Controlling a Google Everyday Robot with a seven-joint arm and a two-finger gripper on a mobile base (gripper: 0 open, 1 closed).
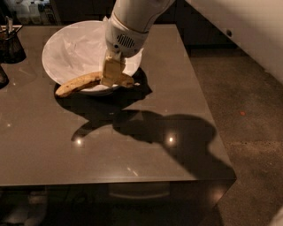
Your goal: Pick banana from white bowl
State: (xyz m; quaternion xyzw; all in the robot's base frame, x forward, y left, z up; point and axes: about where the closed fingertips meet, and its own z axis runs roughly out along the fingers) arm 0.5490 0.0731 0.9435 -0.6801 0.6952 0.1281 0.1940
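Camera view shows your gripper [113, 75] squeezing the banana [78, 84] at the white bowl's [62, 42] near edge. Lift slowly, straight up.

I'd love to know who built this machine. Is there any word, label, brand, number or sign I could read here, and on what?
No text can be read anywhere.
Robot arm and its hand, gripping the banana at the white bowl: no lettering, only a vent grille.
Pale containers behind the table: any labels are too blurred to read.
Dark container: no text visible.
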